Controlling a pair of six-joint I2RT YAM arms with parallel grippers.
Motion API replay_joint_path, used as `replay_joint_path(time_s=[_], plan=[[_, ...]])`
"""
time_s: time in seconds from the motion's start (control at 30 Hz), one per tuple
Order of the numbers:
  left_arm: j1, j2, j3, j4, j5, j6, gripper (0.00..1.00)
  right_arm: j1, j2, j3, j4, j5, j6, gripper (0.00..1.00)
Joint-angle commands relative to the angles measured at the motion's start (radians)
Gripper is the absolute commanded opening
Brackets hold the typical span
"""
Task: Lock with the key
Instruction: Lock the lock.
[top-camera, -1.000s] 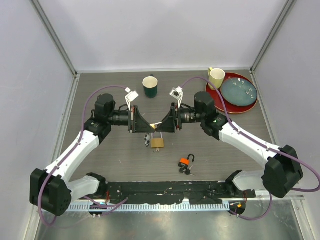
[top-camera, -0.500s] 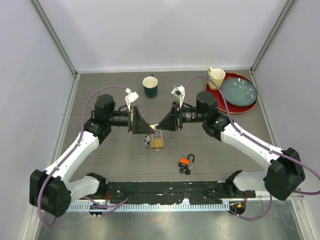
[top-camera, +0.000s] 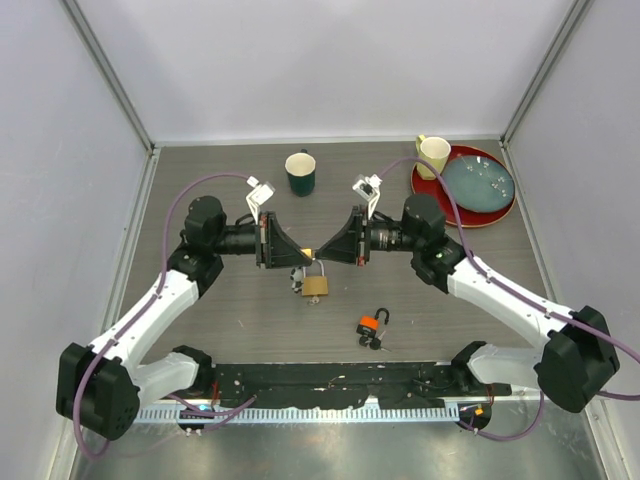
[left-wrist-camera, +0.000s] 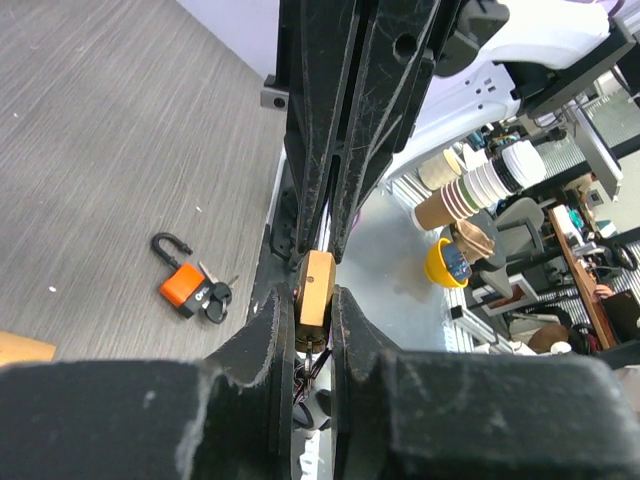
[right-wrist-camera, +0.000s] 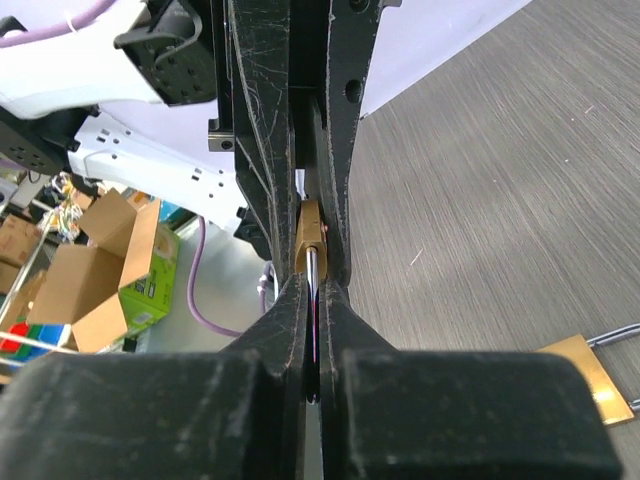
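My left gripper (top-camera: 296, 252) and right gripper (top-camera: 323, 250) meet tip to tip above the table's middle. In the left wrist view my left gripper (left-wrist-camera: 313, 305) is shut on a small brass padlock (left-wrist-camera: 316, 285), held on edge. In the right wrist view my right gripper (right-wrist-camera: 311, 288) is shut on the padlock's silver shackle (right-wrist-camera: 311, 270). The shackle runs into one end of the brass padlock (right-wrist-camera: 309, 232). From above the padlock (top-camera: 308, 253) shows only as a small yellow spot between the fingertips, and the shackle is hidden.
A second brass padlock (top-camera: 315, 285) lies on the table just below the grippers. An orange padlock (top-camera: 369, 324) with an open shackle and a key bunch lies nearer the front. A dark green mug (top-camera: 300, 172), a yellow mug (top-camera: 433, 155) and a red plate (top-camera: 425, 187) with a blue dish stand at the back.
The right wrist has shifted a little to the right, and the left arm's elbow has eased left. The fingertips still meet at the same spot.
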Motion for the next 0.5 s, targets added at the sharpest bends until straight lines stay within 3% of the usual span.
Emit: replay_joint_path(time_s=[0.0,0.47], plan=[[-0.002,-0.014,-0.036,0.266,-0.111,-0.165,0.09,-0.001,-0.053,-0.088,0.225,0.169,0.129,0.01],[-0.002,0.012,-0.068,0.536,-0.148,-0.329,0.12,-0.001,-0.131,-0.199,0.317,0.286,0.188,0.01]])
